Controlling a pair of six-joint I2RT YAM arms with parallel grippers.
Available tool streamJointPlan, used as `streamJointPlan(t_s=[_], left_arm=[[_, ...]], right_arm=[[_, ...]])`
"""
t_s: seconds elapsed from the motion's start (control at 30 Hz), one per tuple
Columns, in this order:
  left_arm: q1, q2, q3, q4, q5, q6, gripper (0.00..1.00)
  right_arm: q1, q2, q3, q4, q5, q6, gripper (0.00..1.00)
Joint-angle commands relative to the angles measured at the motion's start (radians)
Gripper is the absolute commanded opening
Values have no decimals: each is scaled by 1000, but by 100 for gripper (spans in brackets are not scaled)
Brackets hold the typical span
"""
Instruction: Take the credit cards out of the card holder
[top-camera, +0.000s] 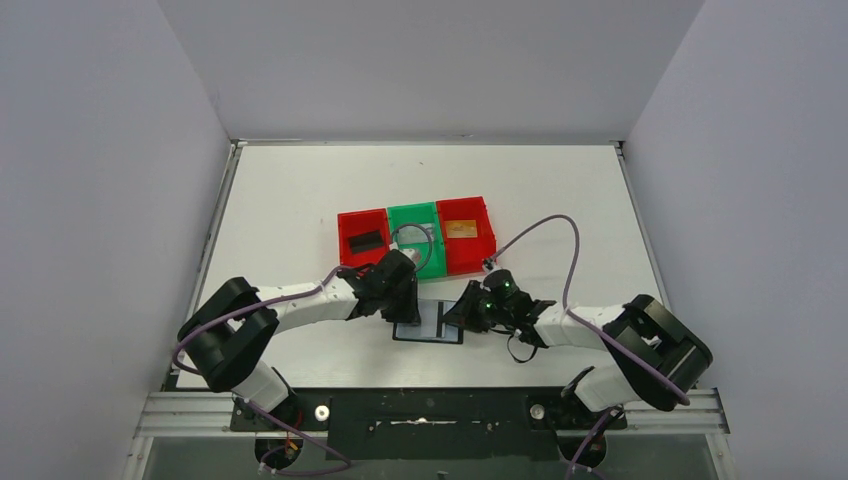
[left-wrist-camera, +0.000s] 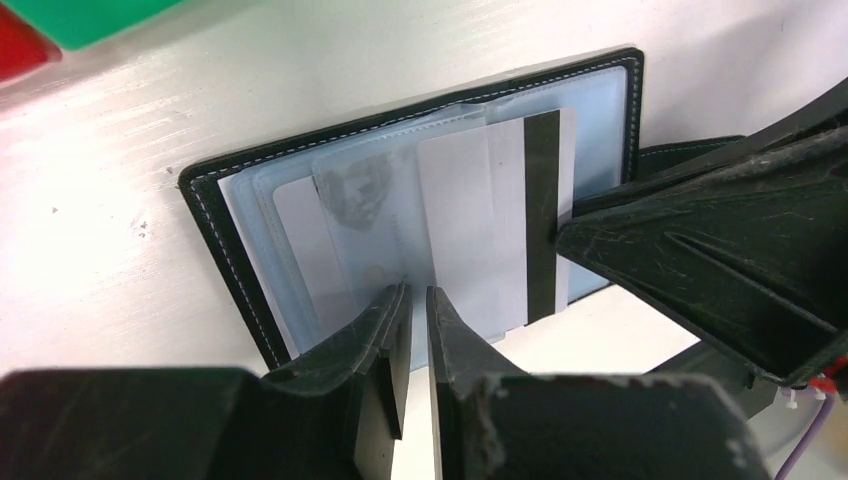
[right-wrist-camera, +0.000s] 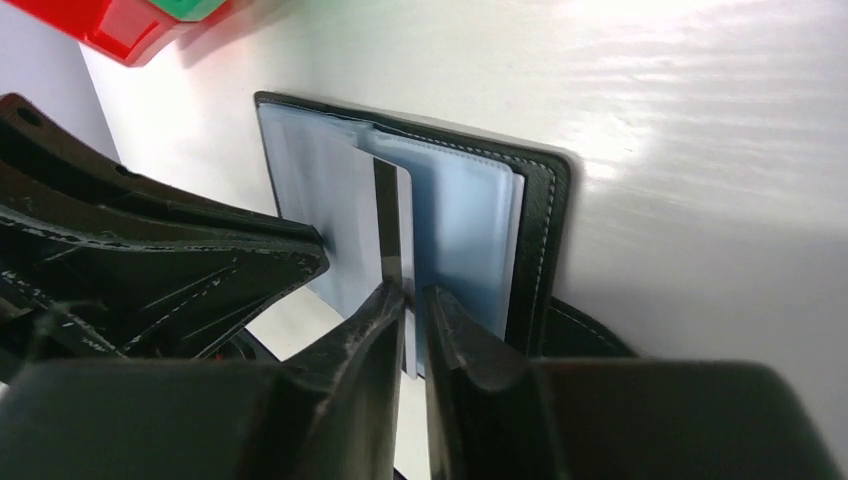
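The black card holder (top-camera: 430, 329) lies open on the table between my grippers, its blue-grey pockets (left-wrist-camera: 290, 210) facing up. A silver-grey credit card (left-wrist-camera: 540, 200) with a black stripe sticks partway out of a pocket. My right gripper (right-wrist-camera: 415, 297) is slightly open around that card's (right-wrist-camera: 388, 220) edge by the stripe. My left gripper (left-wrist-camera: 418, 297) is nearly shut on the near edge of a clear pocket leaf. A black card (top-camera: 365, 240) lies in the left red bin. An orange-gold card (top-camera: 461, 229) lies in the right red bin.
Three bins stand in a row just behind the holder: a red one (top-camera: 347, 222), a green one (top-camera: 415, 214) and another red one (top-camera: 484, 238). A purple cable (top-camera: 560, 222) loops over the table from the right arm. White walls enclose the table.
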Motion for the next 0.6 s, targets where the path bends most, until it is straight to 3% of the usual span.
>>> streamJointPlan(t_s=[0.0,0.07,0.27,0.57], left_arm=[[-2,14,-28,-27,-21,15,12],[-2,18,-29,-29,-17,18,10],[-3,20,-34,-30,-13,17,8],[-2,8,-31,-47,-39,12,7]], right_arm=[[-3,-16,-42,74,57,51,19],[-1,14,-32,92,46,54,26],[2,91,-42,218,5,82,28],[-3,-14,-51,99,76,49,5]])
